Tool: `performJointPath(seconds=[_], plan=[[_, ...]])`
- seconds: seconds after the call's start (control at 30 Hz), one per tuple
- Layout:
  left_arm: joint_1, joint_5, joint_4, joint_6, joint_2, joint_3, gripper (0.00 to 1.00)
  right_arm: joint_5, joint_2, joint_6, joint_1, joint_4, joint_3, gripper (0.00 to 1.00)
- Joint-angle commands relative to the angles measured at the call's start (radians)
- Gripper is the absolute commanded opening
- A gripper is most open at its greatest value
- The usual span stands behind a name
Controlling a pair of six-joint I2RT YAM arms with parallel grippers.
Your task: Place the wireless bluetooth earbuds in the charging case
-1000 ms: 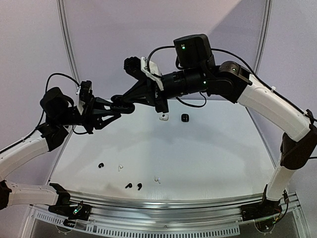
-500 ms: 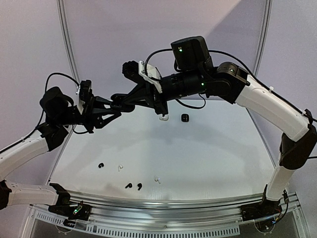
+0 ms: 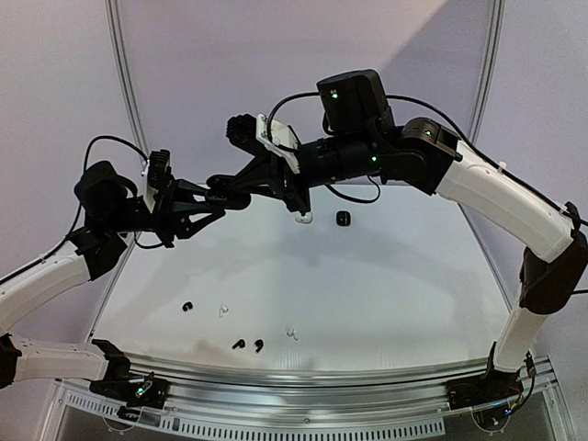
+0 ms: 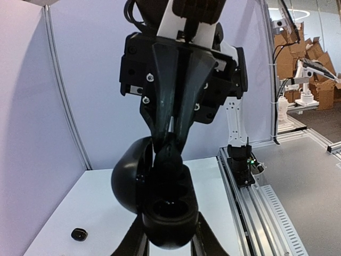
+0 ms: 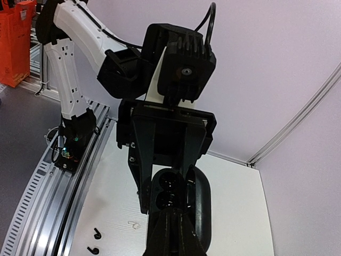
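Note:
My left gripper (image 3: 226,196) is raised over the table's back left and is shut on a black charging case (image 4: 166,216). The case's lid (image 4: 129,177) hangs open. My right gripper (image 3: 223,185) is shut, and its tips (image 4: 170,150) press into the case's far well, where a dark rounded lump sits. I cannot tell whether that lump is pinched. The near well looks empty. In the right wrist view the open case (image 5: 169,188) sits just past my shut fingers (image 5: 176,229). Loose earbuds lie near the front: black earbuds (image 3: 187,305) (image 3: 238,344) (image 3: 258,345) and white earbuds (image 3: 221,310) (image 3: 291,333).
A small white case (image 3: 302,218) and a small black case (image 3: 343,219) lie on the table (image 3: 386,294) at the back, under the right arm. A metal rail (image 3: 322,377) runs along the front edge. Curved wall posts stand at both back corners.
The right arm has edged slightly left toward the held case, partly covering the white case. The left arm, the held case and the loose earbuds have not moved.

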Motion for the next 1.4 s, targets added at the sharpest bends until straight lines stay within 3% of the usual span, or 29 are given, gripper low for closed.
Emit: performJointPath(seconds=[0.0,0.87,1.07,1.37], plan=[[-0.016,0.001,0.055,-0.010,-0.009,0.010,0.00,0.013,-0.009,-0.009,0.002,-0.049,-0.027,0.00],[-0.015,-0.046,0.059,-0.002,-0.023,-0.008,0.00,0.107,-0.021,0.005,0.004,-0.041,-0.045,0.00],[-0.015,-0.040,0.068,-0.010,-0.022,-0.011,0.00,0.109,-0.014,0.023,0.003,-0.018,-0.045,0.19],[-0.012,-0.077,0.033,-0.023,-0.026,-0.017,0.00,0.089,-0.034,0.049,0.004,0.018,-0.047,0.28]])
